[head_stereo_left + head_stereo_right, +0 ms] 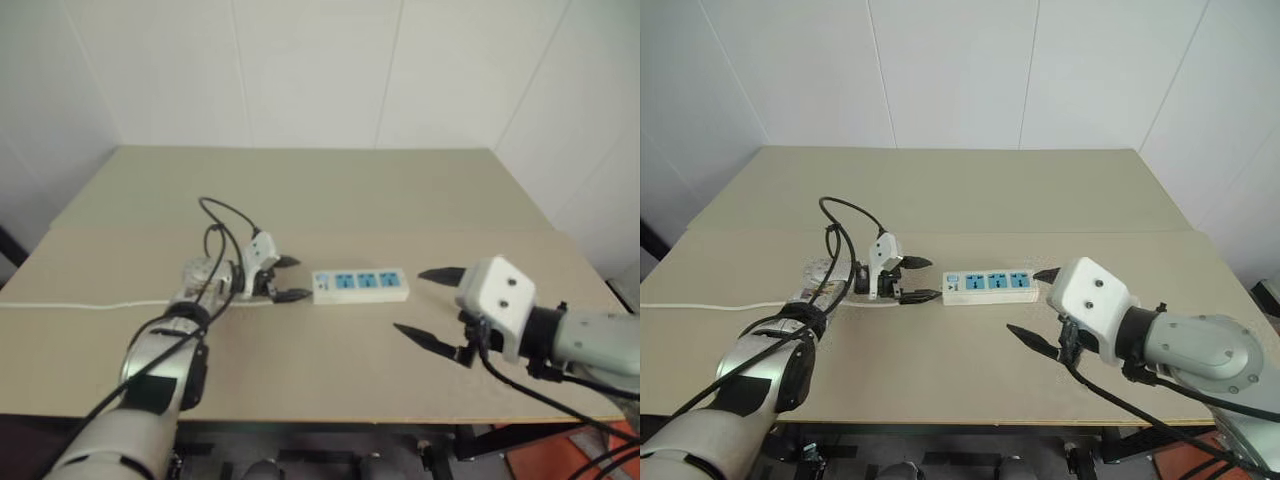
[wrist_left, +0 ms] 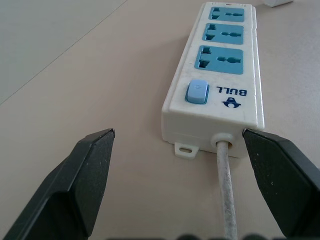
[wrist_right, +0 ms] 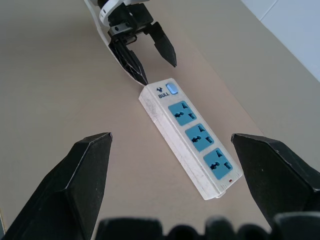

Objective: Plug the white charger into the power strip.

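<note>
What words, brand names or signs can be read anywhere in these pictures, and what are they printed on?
"BULL": printed on the power strip, beside its blue switch at the cord end, with a small dark logo mark next to it; it also reads in the right wrist view.
No other text is readable; the three blue outlet faces carry no lettering that can be made out.

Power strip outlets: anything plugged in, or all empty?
All empty. The power strip lies flat on the table, and its three blue outlet faces show bare slots in both wrist views.
</note>
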